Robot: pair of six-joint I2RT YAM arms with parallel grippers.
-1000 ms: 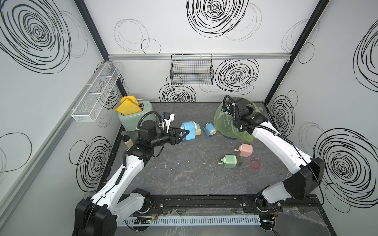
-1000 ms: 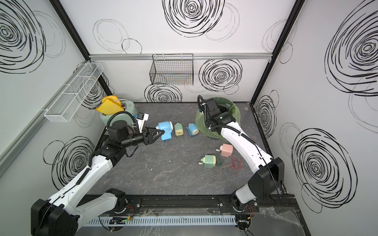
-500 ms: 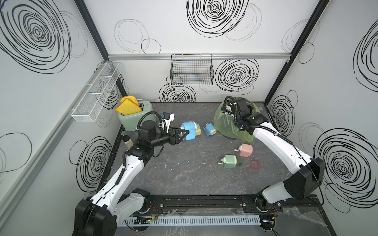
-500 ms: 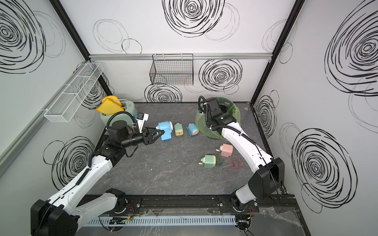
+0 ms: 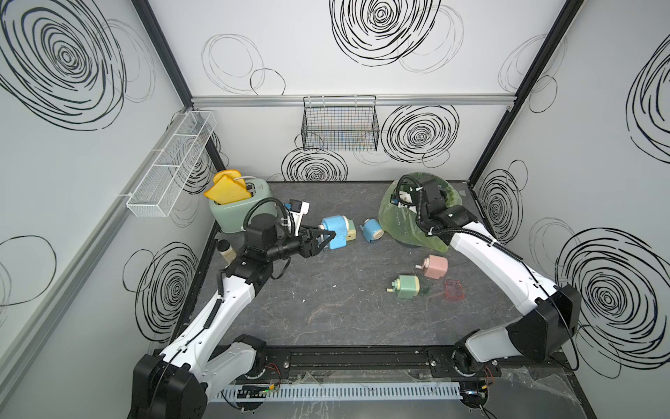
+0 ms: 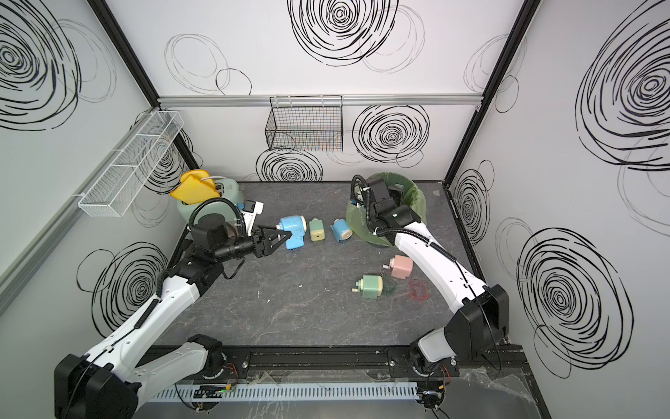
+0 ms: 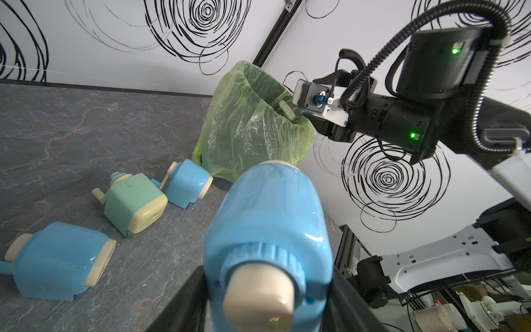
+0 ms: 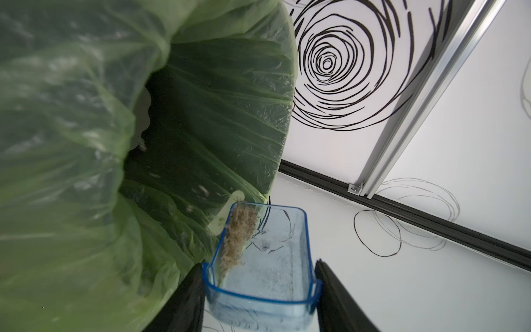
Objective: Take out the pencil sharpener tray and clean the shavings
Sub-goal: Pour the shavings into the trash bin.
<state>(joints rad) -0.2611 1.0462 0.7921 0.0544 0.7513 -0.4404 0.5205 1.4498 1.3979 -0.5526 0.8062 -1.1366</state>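
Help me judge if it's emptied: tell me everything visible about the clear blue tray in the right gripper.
The tray is an open box of clear blue-tinted plastic with rounded corners and a darker rim. The right gripper clamps its two long walls near one end, holding it at the mouth of the green bin bag. A tan clump of shavings lies along the wall nearest the bag; fine dust films the bottom. Contact with the bag is unclear.

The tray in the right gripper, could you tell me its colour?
Translucent blue; the tray shows best in the right wrist view.
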